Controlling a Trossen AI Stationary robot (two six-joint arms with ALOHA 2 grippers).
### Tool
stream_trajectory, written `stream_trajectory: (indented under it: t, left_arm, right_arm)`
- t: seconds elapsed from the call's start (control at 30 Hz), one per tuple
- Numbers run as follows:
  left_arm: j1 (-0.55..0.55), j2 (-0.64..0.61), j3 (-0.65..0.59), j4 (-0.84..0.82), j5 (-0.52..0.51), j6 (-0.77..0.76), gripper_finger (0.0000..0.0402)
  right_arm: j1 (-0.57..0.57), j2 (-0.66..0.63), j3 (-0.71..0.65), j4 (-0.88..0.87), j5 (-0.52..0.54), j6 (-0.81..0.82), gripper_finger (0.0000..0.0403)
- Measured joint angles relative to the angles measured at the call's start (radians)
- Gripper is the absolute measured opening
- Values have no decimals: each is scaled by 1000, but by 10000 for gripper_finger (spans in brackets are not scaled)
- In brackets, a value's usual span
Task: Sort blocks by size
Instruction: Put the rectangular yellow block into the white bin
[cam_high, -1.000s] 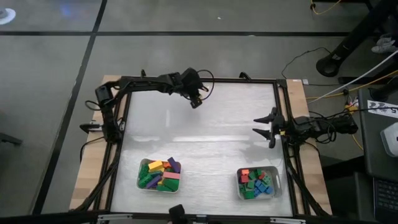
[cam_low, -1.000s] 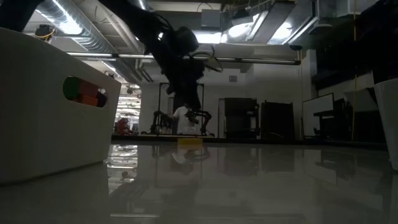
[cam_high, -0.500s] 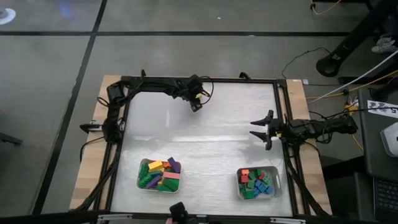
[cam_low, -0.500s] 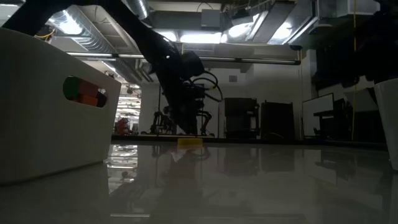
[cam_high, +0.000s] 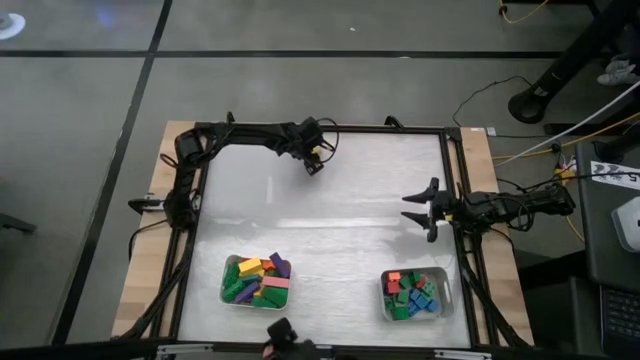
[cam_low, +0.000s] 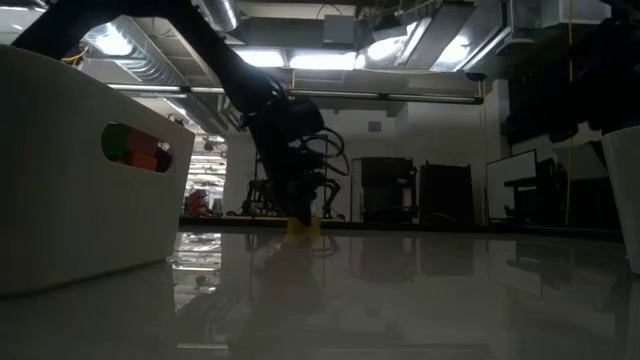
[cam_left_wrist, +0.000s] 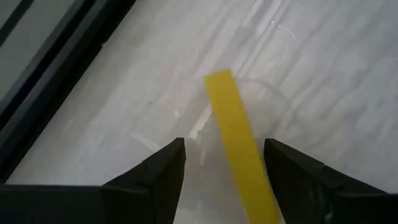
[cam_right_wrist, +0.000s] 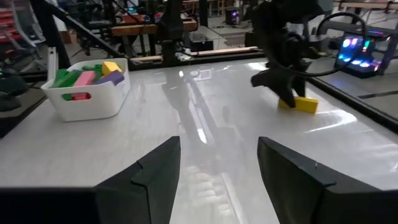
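Observation:
A long yellow block (cam_left_wrist: 239, 143) lies flat on the table near its far edge, also seen in the low view (cam_low: 303, 227) and the right wrist view (cam_right_wrist: 301, 104). My left gripper (cam_left_wrist: 224, 168) is low over it, pointing steeply down and open. One finger stands on each side of the block's near part. In the high view my left gripper (cam_high: 314, 166) covers the block. My right gripper (cam_high: 418, 207) waits open at the table's right edge with nothing between its fingers. Other blocks lie in two trays.
A white tray (cam_high: 232, 296) of long blocks stands near the front left, also in the right wrist view (cam_right_wrist: 87, 99). A second tray (cam_high: 446, 300) of small blocks stands at the front right. A dark frame rail (cam_high: 320, 128) borders the table just beyond my left gripper.
My left gripper has come down from above the table to the yellow block, tipping more steeply downward. The block has stayed where it lay. My right gripper has shifted slightly at the right edge.

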Motion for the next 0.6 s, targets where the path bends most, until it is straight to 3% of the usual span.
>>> stream_trajectory:
  t: [0.23, 0.37, 0.5, 0.6]
  left_arm:
    - [7, 20, 1, -14, 4, 5, 188]
    - [4, 24, 2, -18, 17, 7, 129]
    - [-3, 24, 2, -17, 26, 16, 44]
    - [-9, 14, 10, -38, 36, -14, 37]
  right_arm:
    - [0, 0, 0, -2, -25, 16, 214]
    - [0, 0, 0, -9, -25, 14, 214]
    - [0, 0, -3, -6, -25, 14, 214]
    - [0, 0, -8, 15, -25, 12, 214]
